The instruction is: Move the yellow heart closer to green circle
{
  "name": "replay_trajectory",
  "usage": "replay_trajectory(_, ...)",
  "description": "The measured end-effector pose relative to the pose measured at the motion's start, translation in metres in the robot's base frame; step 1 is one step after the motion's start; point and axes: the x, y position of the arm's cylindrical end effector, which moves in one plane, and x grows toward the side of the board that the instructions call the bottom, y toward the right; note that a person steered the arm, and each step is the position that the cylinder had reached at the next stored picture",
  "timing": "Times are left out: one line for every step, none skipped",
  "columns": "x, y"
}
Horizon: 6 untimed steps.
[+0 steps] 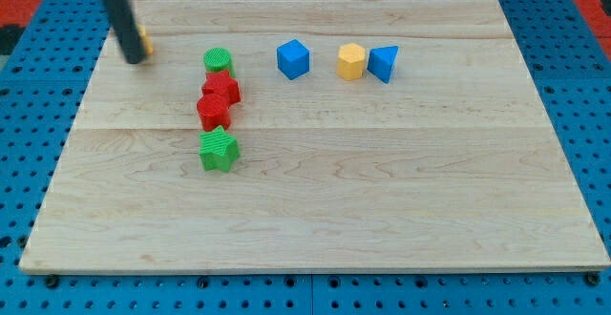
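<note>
One yellow heart [144,40] peeks out just right of the tip [135,60], a jawless rod touching it, and seemingly needs pushing right toward the green circle [219,61].

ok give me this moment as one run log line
tip: my tip at view's upper left, against yellow block, mostly hidden | target: green circle to its right, apart | status: gap not yet closed

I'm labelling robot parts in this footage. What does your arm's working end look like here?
Only a straight, dark grey-to-black cylindrical rod shows, entering from the view's top left. It is plain and smooth, with no visible markings, cables or sleeve. My tip is a blunt round end. There is no gripper, and the rest of the arm is out of frame.
</note>
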Motion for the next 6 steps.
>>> replay_trajectory(-0.048, -0.002)
replay_trajectory(-0.049, 0.099)
replay_trajectory(-0.049, 0.075)
replay_trajectory(-0.003, 0.054)
replay_trajectory(-0.001, 0.089)
replay_trajectory(-0.05, 0.149)
